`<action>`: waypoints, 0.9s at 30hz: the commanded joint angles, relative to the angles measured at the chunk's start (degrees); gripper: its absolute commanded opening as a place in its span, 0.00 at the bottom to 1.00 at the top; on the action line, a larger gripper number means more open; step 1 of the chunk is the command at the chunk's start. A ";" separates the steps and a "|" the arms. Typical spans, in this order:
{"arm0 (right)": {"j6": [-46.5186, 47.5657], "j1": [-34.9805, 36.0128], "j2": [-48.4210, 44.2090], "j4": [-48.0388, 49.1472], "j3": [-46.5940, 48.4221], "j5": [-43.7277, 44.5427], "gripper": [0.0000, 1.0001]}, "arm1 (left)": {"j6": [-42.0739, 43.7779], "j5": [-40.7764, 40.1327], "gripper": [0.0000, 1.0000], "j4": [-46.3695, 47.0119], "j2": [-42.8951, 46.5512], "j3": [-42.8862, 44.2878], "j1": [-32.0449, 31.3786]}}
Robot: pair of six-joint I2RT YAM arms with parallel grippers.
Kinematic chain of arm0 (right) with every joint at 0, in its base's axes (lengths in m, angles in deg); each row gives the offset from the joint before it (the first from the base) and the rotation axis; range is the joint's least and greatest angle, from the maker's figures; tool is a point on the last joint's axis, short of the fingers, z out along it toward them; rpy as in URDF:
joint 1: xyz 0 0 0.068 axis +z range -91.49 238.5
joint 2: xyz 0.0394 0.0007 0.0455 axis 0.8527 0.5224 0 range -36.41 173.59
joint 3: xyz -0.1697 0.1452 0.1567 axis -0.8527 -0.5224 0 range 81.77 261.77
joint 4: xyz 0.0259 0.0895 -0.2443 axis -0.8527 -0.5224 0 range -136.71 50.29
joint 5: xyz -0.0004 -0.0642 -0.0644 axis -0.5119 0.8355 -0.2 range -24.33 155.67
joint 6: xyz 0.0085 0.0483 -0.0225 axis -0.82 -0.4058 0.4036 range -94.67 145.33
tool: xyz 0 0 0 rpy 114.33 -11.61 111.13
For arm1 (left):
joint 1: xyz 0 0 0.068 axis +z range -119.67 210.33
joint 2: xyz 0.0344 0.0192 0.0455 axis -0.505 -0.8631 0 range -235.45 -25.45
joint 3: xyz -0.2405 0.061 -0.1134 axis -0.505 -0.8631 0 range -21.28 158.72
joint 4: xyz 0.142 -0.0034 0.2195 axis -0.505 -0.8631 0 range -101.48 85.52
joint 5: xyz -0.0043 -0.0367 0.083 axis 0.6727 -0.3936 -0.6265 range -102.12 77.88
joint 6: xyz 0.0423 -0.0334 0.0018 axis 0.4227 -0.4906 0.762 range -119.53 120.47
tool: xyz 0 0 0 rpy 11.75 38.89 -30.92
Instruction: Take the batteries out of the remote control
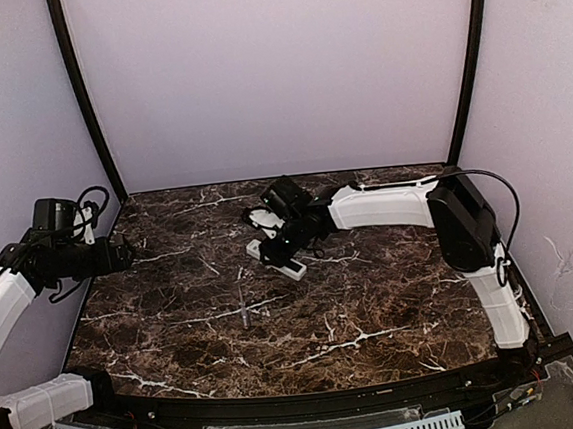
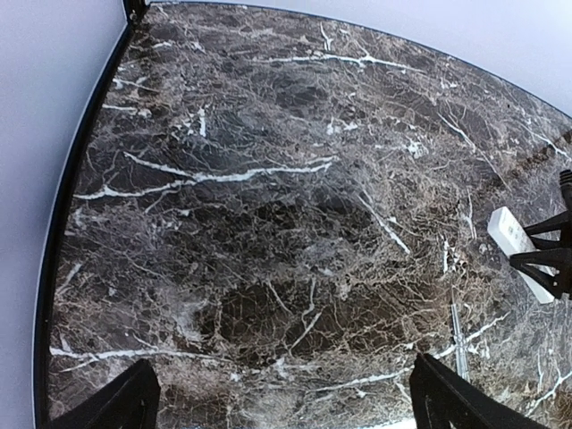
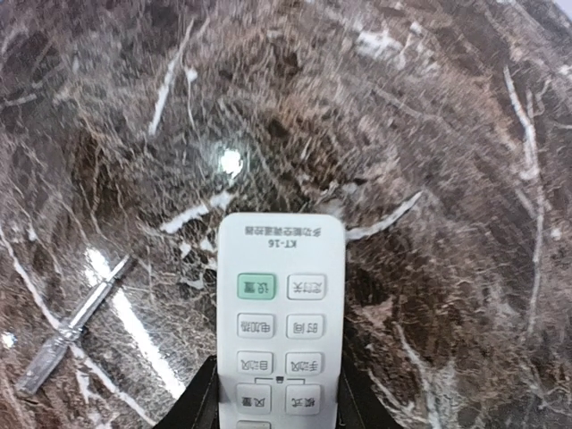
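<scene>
The white remote control (image 1: 276, 257) is near the middle of the table, button face up. My right gripper (image 1: 287, 241) is shut on it, one black finger on each long edge. In the right wrist view the remote (image 3: 280, 304) runs away from the camera with a green button near its far end, and the fingers (image 3: 201, 400) press its sides. I cannot tell whether it rests on the table or is just above it. My left gripper (image 1: 124, 254) is open and empty at the left edge; its view (image 2: 281, 398) shows the remote (image 2: 511, 239) far to the right. No batteries show.
A thin grey stick tool (image 1: 243, 306) lies on the marble in front of the remote; it also shows in the right wrist view (image 3: 76, 323). The dark marble table (image 1: 375, 307) has a black rim and walls on three sides.
</scene>
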 commanded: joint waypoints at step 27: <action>-38.09 -5.73 -38.71 71.14 -35.37 -7.29 0.01 | -13.96 41.18 0.90 37.13 0.76 -0.49 -3.95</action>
